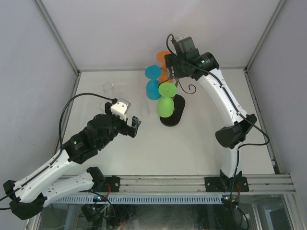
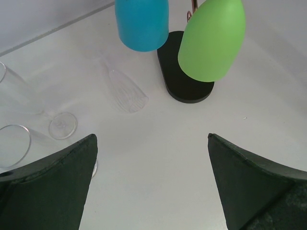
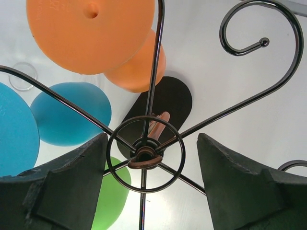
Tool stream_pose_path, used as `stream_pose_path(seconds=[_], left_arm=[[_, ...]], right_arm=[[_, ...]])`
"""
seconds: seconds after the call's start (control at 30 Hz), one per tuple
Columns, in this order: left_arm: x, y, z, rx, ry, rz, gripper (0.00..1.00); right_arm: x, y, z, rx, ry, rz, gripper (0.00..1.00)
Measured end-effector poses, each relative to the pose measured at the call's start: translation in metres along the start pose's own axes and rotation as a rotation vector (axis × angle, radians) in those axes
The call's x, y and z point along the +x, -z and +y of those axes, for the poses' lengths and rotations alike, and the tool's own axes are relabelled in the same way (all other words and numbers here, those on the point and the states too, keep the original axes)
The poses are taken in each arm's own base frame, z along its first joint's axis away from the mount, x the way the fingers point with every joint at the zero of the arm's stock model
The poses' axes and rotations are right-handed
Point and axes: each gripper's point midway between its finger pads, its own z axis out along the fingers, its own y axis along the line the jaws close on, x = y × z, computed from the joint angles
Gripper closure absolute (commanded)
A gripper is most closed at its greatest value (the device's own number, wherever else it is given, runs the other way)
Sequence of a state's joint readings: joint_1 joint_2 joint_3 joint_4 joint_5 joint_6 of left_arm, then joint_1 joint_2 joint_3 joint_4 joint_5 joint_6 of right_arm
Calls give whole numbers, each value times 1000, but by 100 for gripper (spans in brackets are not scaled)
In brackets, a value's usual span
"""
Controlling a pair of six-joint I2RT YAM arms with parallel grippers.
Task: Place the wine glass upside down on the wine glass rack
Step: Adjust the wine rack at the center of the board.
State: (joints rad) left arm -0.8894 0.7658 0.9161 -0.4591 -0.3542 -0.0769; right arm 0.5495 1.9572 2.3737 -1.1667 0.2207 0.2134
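**A:** Nearest item?
**B:** Left fingers (image 2: pixel 72 172): spread wide with nothing between them, well above the table (image 2: pixel 158 182). They face the glassware, so probably posed for a pick.

**A:** Next?
**B:** Clear glass (image 2: pixel 125 92): on its side, upper centre-left of the left wrist view, apart from the rack (image 3: pixel 143 157). More clear ones stand upright at the left edge. I judge one of these is the piece to hang. None is gripped.

**A:** The rack?
**B:** Black base (image 2: pixel 184 81) just beyond. Green glass (image 2: pixel 211 40) and blue glass (image 2: pixel 142 24) hang bowl-down, feet caught in the scroll arms. Orange glass (image 3: pixel 91 28) likewise. The curl at upper right of the right wrist view is bare, likely the free slot.

**A:** Farthest?
**B:** Right fingers (image 3: pixel 72 177): parted, empty, hovering over the rack's top ring. Perhaps there to steady it.
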Motion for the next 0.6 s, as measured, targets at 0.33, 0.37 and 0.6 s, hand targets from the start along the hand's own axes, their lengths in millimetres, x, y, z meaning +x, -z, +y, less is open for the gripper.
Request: stream_pose_path(seconds=[0.33, 0.37, 0.6], left_arm=[[0, 0, 0, 0, 0, 1, 1], [0, 0, 0, 0, 0, 1, 1], [1, -1, 0, -1, -2, 5, 1]], right_arm=[[-4, 15, 0, -21, 69, -22, 29], [-5, 19, 0, -25, 73, -28, 29], [-16, 55, -3, -48, 79, -97, 27]])
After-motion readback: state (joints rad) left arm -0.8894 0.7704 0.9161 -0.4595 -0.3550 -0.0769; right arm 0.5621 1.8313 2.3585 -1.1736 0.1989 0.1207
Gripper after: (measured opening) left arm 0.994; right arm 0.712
